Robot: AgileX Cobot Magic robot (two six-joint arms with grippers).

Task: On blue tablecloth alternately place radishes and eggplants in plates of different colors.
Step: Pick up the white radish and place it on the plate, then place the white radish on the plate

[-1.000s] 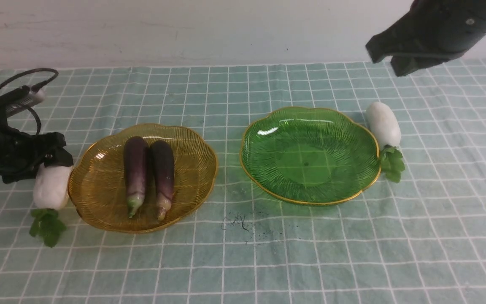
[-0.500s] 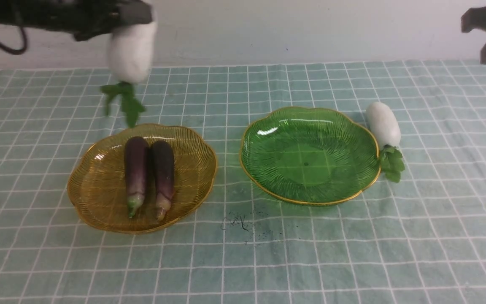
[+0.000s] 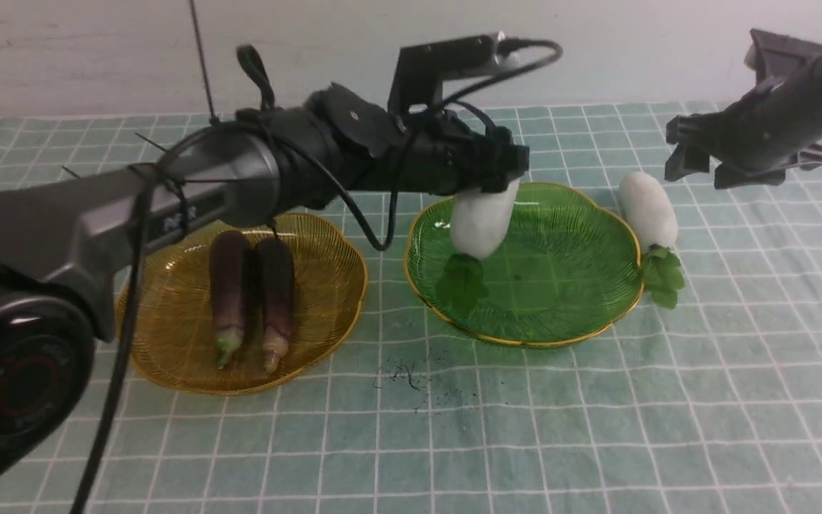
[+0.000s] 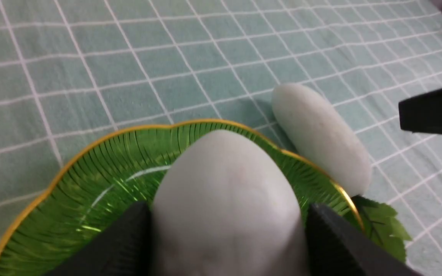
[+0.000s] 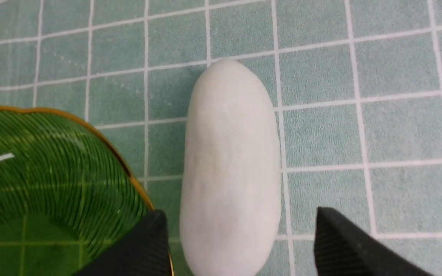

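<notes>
My left gripper (image 3: pixel 502 184) is shut on a white radish (image 3: pixel 481 221) and holds it tilted over the left part of the green plate (image 3: pixel 568 285), leaves (image 3: pixel 462 284) hanging onto the plate. In the left wrist view the radish (image 4: pixel 225 191) sits between both fingers above the green plate (image 4: pixel 90 191). My right gripper (image 3: pixel 696 170) is open, just above the far end of the second radish (image 3: pixel 648 208), which lies on the blue tablecloth (image 3: pixel 596 428) beside the green plate's right rim. In the right wrist view this radish (image 5: pixel 230 161) lies between the spread fingers. Two eggplants (image 3: pixel 229 285) (image 3: pixel 277 293) lie in the amber plate (image 3: pixel 168 321).
The left arm stretches across above the amber plate's far side. Dark specks (image 3: pixel 411 375) mark the cloth in front of the two plates. A pale wall (image 3: pixel 311 57) stands behind the table's far edge.
My left gripper lifted the radish from the cloth left of the amber plate and carried it right over the green plate. My right gripper came down toward the second radish.
</notes>
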